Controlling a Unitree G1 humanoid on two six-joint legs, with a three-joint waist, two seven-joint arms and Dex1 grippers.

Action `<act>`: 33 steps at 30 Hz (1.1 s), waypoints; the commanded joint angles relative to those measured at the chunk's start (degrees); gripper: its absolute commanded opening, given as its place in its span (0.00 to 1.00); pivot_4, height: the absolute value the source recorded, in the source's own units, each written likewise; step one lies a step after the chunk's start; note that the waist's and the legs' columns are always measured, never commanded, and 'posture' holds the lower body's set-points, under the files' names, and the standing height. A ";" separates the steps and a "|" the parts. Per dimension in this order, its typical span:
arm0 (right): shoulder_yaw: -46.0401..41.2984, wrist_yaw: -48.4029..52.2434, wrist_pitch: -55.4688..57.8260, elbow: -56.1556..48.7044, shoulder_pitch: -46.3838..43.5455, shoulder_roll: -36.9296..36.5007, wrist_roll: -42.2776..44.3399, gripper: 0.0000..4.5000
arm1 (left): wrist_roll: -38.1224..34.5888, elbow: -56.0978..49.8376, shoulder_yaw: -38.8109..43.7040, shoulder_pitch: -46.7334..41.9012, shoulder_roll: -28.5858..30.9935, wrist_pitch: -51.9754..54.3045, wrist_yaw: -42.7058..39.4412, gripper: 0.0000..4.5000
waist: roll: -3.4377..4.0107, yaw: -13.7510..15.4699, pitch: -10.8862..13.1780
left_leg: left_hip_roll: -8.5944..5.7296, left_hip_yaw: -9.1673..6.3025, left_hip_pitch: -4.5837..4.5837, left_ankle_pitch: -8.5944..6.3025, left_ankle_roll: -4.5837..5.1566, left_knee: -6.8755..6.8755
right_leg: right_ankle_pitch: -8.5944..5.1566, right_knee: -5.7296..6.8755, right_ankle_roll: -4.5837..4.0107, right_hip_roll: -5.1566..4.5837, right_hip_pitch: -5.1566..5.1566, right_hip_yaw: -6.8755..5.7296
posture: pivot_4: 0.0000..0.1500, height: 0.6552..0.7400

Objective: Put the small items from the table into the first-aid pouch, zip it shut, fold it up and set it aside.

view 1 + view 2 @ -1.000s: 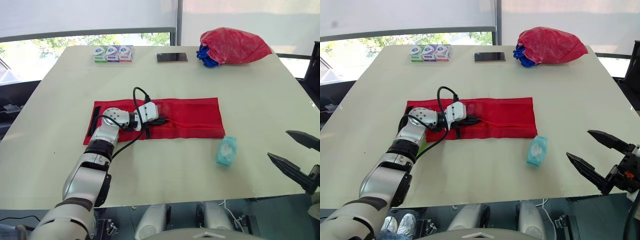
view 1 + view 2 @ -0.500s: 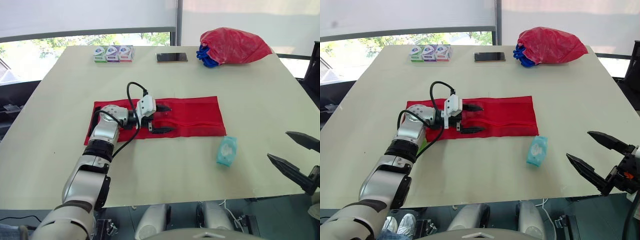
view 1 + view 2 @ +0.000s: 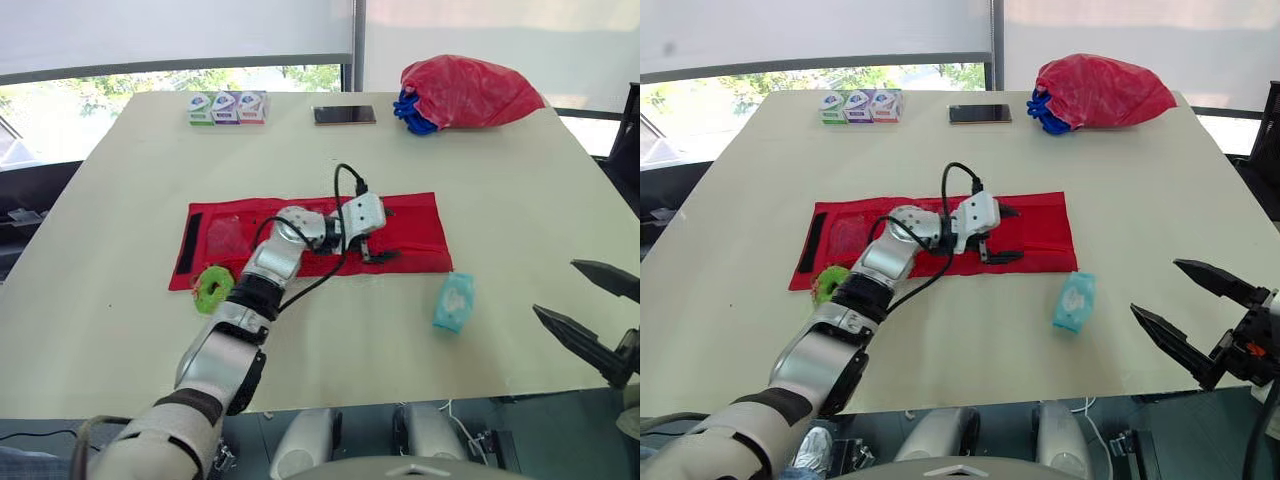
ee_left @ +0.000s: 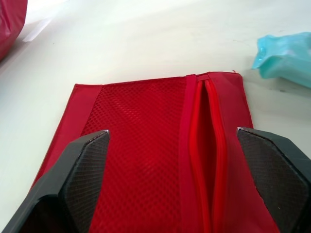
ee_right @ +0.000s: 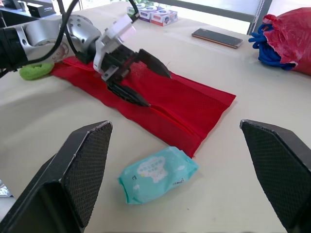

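Cream table (image 3: pixel 120 330), window (image 3: pixel 150 85) behind, roller blinds (image 3: pixel 170 30) half down

Left gripper (image 3: pixel 386 236) moved right along pouch (image 3: pixel 418 222)
Now over its right half, jaws spread wider; green ring (image 3: pixel 211 289) by the left end uncovered.

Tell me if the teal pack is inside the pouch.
No, the teal pack lies on the table beside the pouch, off its corner.
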 commanded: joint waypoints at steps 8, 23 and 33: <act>-1.53 -1.14 -0.93 -1.90 0.06 -0.46 1.50 1.00 | 4.03 8.54 -1.72 -4.28 -2.29 -1.95 5.56 0.83 | -0.01 -0.01 0.00 | -0.01 0.01 0.00 0.00 0.00 0.00 | 0.00 -0.03 0.01 0.00 0.00 -0.01 | 1.00 1.00; -1.88 -5.08 -1.02 -1.89 0.55 0.11 -0.30 1.00 | 0.31 8.14 1.30 -4.76 -2.15 -1.56 3.85 0.01 | 0.00 -0.04 0.00 | 0.00 0.00 0.00 0.00 0.00 -0.01 | 0.01 -0.07 0.02 0.00 0.01 0.00 | 1.00 1.00; 17.61 -29.52 12.73 -8.83 -2.29 2.51 -4.31 1.00 | -2.41 6.92 3.28 -4.61 -4.03 -5.38 3.15 0.01 | 0.01 0.03 0.00 | 0.00 -0.03 -0.03 0.13 -0.22 -0.02 | 0.02 -0.12 0.02 -0.04 0.01 -0.02 | 1.00 1.00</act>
